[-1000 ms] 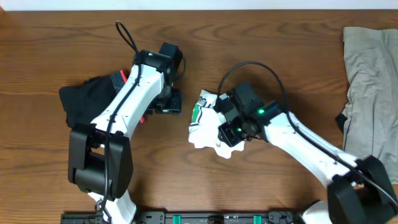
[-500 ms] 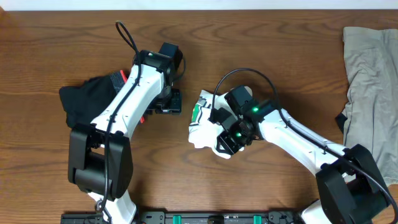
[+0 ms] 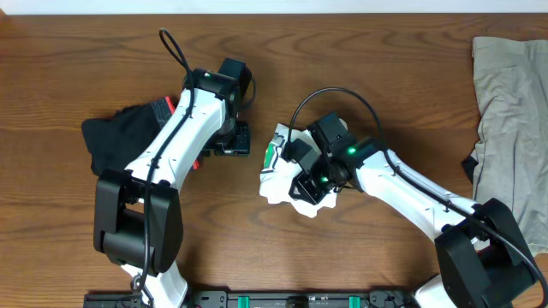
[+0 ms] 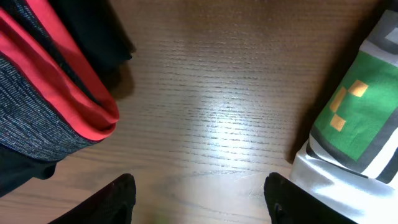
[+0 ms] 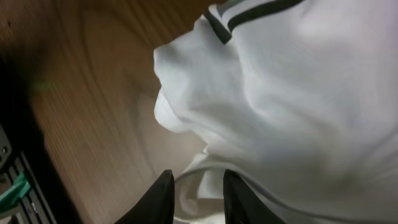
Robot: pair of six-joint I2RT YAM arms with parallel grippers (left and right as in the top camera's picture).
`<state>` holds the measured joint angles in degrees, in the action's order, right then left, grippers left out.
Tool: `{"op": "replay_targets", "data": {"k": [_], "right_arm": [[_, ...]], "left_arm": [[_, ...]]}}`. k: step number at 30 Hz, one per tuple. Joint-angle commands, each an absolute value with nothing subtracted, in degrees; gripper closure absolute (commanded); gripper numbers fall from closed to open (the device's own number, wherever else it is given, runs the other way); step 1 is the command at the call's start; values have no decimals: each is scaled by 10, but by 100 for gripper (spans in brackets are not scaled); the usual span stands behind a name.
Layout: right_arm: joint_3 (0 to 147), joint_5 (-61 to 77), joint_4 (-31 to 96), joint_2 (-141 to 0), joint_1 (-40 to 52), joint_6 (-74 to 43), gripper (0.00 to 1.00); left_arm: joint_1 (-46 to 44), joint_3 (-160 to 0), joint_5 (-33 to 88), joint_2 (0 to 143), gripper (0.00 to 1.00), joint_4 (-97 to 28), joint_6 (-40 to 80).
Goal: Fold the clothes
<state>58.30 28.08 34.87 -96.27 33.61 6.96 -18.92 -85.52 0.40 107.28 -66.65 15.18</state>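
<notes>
Wood table (image 3: 68, 51) fills the overhead view, grain running side to side.

Khaki-grey garment (image 3: 509, 111): biggest cloth item, spread loose & wrinkled at the far R edge of the table, partly cut off by the frame. Well apart from both grippers.

L arm (image 3: 184, 128): white w/ black joints, reaches from the near edge up across the L half, lying over the black shorts. R arm (image 3: 411, 197): comes in from the near R corner, angled toward ctr, black cable (image 3: 334, 94) looping above its wrist.

Black shorts (image 3: 116, 141): bunched heap on the L side, partly under the L arm. Waistband (image 4: 37, 99), grey knit w/ a red edge, shows at the L of the L wrist view, resting on the wood.

White T-shirt (image 3: 278, 175): crumpled into a small lump about mid-table, btwn the two grippers, nearer the R one. Dark stripe trim (image 5: 249, 15) shows at the top of the R wrist view.

L gripper (image 4: 199, 199): sits low over bare wood btwn shorts & T-shirt, just beside both. Fingers (image 4: 118, 199) stand wide apart, nothing btwn them but table; touching no cloth.

R gripper (image 5: 199, 196): above the near side of the T-shirt lump. Fingers (image 5: 239, 199) drawn close together w/ a small empty gap, not gripping the T-shirt.

Green pixel print (image 4: 354, 109) w/ orange squares & grey border on the T-shirt's L side, facing the L gripper.
</notes>
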Motion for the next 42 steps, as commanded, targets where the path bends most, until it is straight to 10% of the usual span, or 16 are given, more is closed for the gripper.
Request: {"op": "replay_targets", "data": {"k": [1,17,26,42], "right_arm": [[583,283,349,-968,338,78,76],[523,310,394,-970,336,117,82],[526,60,502,-922,333,-107,89],[524,177,415,-866,261,-182,61]], "left_arm": [[-189,-853,-5,1078,32,-670,149],[-189,-853,-5,1078,32,-675,149],[-189,-853,-5,1078,32,-675,149],[-197,-848,149,1078,32,-679,147]]}}
